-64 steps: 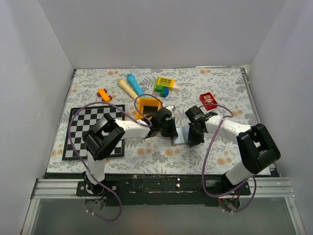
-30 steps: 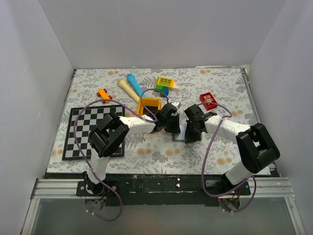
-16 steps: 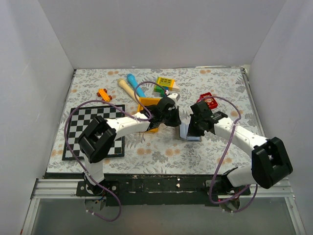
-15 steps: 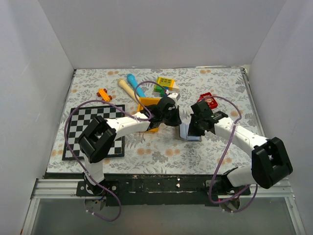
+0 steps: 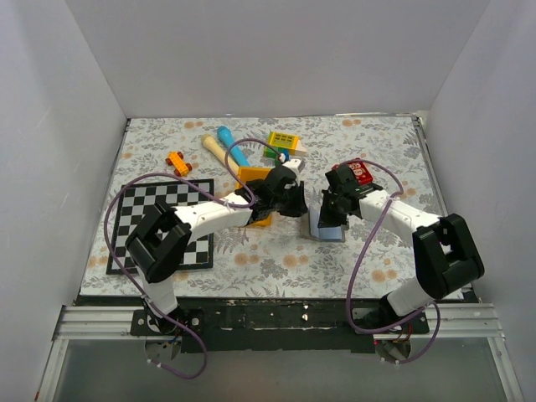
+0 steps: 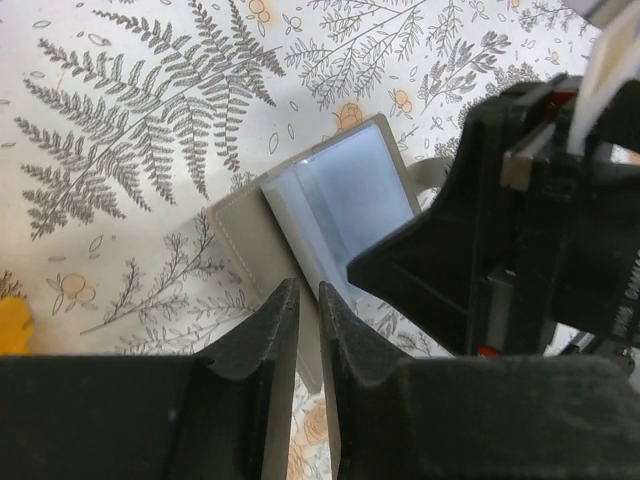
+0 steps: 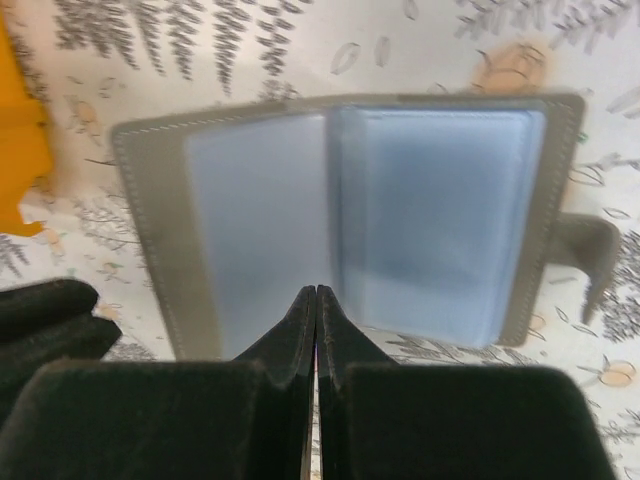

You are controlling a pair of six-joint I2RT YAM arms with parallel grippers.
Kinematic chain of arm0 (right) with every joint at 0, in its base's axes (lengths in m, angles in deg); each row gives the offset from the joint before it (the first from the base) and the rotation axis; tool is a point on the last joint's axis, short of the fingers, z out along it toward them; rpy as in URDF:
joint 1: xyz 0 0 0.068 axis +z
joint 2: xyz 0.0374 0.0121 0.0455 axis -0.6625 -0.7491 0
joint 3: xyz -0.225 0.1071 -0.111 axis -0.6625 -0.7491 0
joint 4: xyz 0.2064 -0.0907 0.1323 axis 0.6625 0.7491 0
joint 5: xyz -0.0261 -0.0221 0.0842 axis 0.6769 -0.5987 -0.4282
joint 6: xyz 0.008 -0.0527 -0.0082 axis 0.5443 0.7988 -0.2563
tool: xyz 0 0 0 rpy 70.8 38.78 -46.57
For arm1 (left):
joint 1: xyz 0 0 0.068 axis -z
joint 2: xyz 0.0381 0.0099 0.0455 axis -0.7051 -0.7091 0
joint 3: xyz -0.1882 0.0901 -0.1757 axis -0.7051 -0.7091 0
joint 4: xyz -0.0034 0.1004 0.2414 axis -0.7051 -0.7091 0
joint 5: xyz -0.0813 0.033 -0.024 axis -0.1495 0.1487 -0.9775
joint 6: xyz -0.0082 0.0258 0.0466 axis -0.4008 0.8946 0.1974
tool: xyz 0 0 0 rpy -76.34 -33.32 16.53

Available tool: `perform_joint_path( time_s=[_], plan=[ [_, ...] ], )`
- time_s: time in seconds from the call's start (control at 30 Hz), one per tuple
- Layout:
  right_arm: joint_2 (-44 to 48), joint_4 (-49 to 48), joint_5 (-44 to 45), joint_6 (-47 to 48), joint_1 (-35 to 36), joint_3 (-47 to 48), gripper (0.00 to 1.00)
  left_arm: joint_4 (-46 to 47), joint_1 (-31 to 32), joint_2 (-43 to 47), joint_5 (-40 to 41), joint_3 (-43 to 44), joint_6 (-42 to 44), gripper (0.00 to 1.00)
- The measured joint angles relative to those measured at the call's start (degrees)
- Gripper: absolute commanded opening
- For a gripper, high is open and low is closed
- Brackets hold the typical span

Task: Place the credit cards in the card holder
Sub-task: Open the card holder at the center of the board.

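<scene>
The card holder (image 7: 350,215) lies open on the floral cloth, grey outside with pale bluish pockets, its snap tab (image 7: 590,250) to the right. It also shows between the two arms as the card holder (image 5: 325,226) and in the left wrist view as the card holder (image 6: 335,200). My right gripper (image 7: 316,292) is shut with nothing in it, its tips over the holder's middle fold. My left gripper (image 6: 308,300) hovers at the holder's left edge, jaws parted by a narrow gap with nothing between them. No credit cards show in any view.
An orange tray (image 5: 255,177) sits just behind the left gripper (image 5: 297,205). A red block (image 5: 358,172) lies behind the right gripper (image 5: 331,213). A chessboard (image 5: 138,226) is at the left. Blue and wooden sticks (image 5: 226,144), a yellow-green block (image 5: 283,142) and an orange toy (image 5: 177,161) lie at the back.
The holder still lies open. My right gripper has come in over its fold and the right arm has folded back. The left jaws have parted slightly.
</scene>
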Motion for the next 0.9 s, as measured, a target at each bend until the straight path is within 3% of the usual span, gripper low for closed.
perform_joint_path(
  time_s=[0.1,0.23,0.3,0.9],
  plan=[
    [-0.6,-1.8,-3.1,1.2,0.0,1.0,0.01,0.4,-0.6,2.6,-0.4,-1.8,-0.2,0.28],
    [-1.5,-4.3,-7.0,2.0,0.0,1.6,0.01,2.6,-3.5,5.5,-4.3,-4.4,-1.6,0.69],
    [-2.2,-5.0,-8.3,2.0,0.0,1.6,0.01,2.7,-5.2,6.2,-5.0,-5.1,-2.1,0.98],
    [-7.0,-8.1,-12.6,2.0,0.0,2.0,0.01,0.8,-9.1,24.2,1.4,-5.3,2.2,0.98]
  ],
)
